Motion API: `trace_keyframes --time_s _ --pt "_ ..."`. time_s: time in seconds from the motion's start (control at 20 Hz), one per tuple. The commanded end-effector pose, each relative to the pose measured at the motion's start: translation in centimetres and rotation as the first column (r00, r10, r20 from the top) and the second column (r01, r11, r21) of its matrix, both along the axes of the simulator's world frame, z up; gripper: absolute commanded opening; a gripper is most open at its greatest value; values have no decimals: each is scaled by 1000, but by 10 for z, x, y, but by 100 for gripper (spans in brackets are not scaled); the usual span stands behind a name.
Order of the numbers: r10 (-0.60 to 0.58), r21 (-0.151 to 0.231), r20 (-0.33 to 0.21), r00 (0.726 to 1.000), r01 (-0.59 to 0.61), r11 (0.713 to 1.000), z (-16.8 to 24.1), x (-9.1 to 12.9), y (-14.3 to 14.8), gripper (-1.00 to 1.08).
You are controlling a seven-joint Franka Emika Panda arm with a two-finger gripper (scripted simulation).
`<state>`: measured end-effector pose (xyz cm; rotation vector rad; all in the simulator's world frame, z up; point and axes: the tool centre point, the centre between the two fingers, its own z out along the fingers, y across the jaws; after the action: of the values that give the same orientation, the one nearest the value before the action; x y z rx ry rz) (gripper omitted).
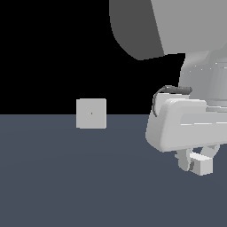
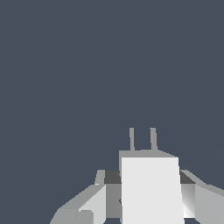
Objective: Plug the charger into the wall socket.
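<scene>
The charger (image 2: 151, 188) is clamped between the gripper (image 1: 195, 163) fingers, prongs pointing outward. The wall socket (image 1: 91, 113) is seen well apart, toward the exterior view's left; the floor contact looks unclear.

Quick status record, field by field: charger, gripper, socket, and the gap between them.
charger: pale block between the fingers, two prongs pointing away from the wrist camera
gripper: shut on the charger, low over the floor
wall socket: upright square block, dark dot at face centre, toward the exterior view's left
gap: charger and socket clearly apart, not yet plugged
floor: dark blue-grey
</scene>
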<state>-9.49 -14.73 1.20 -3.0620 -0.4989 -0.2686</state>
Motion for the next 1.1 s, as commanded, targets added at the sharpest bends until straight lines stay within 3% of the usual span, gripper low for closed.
trace_keyframes --time_s 0.0,0.5,1.05 --pt "1 0 0 1000 -1 1000 0 0 1 -100" --pt "-28 1 1 1000 28 1000 5 3 16 -100" --pt "-133 2 2 991 133 991 25 16 72 -100"
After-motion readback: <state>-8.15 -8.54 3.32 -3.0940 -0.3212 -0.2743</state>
